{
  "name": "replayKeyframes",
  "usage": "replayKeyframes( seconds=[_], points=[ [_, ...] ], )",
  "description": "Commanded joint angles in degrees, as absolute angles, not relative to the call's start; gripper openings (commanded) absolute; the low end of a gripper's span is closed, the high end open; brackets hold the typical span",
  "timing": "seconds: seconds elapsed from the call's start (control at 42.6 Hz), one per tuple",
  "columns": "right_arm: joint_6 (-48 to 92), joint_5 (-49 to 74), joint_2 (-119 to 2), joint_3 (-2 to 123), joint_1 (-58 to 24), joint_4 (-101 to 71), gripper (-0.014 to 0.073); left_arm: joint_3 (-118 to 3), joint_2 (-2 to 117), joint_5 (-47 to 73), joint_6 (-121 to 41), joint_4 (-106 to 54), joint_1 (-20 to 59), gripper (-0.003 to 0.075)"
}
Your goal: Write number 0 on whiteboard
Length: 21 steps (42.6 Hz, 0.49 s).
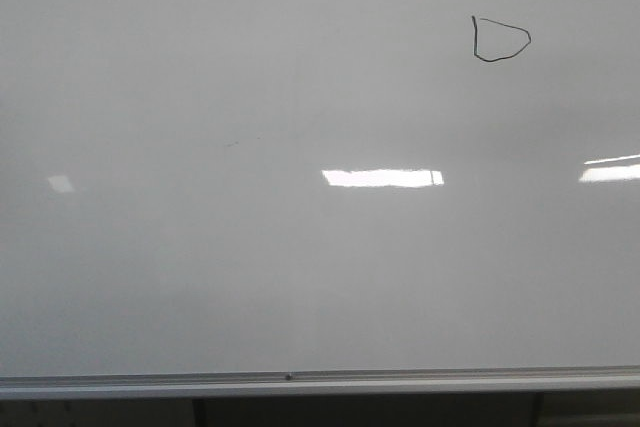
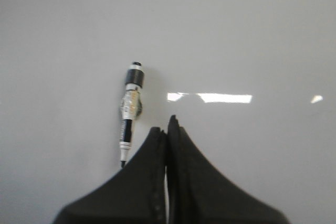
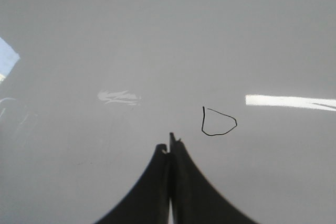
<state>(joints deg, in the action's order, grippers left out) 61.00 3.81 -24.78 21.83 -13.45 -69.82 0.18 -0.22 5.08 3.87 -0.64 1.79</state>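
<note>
The whiteboard (image 1: 250, 277) fills the front view, and neither gripper shows there. The number 0 (image 1: 500, 40) is a small black D-like open loop at its upper right. It also shows in the right wrist view (image 3: 219, 123), just ahead and to one side of my right gripper (image 3: 169, 141), whose jaws are closed together with nothing between them. My left gripper (image 2: 167, 124) is shut and empty. A black and silver marker (image 2: 130, 109) lies on the board just beside the left fingertips, its tip toward them, not held.
A silver rail (image 1: 320, 381) runs along the board's lower edge. Bright light reflections (image 1: 382, 178) lie across the board's middle and right. A faint whitish smear (image 3: 119, 97) marks the board ahead of the right gripper.
</note>
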Motion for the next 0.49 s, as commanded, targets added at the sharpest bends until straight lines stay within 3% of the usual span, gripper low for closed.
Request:
replayKeyframes(
  seconds=[0.0,0.469],
  points=[
    [61.54,2.27,-25.01,23.35,-13.14,-70.45,-0.0069,1.62,-1.27,0.4,4.66,-0.63,-0.91,-0.002],
    [61.54,2.33,-25.01,23.35,-13.14,-70.45,-0.0069,1.62,-1.29,1.81,4.66,-0.73,-1.71,-0.002]
  ],
)
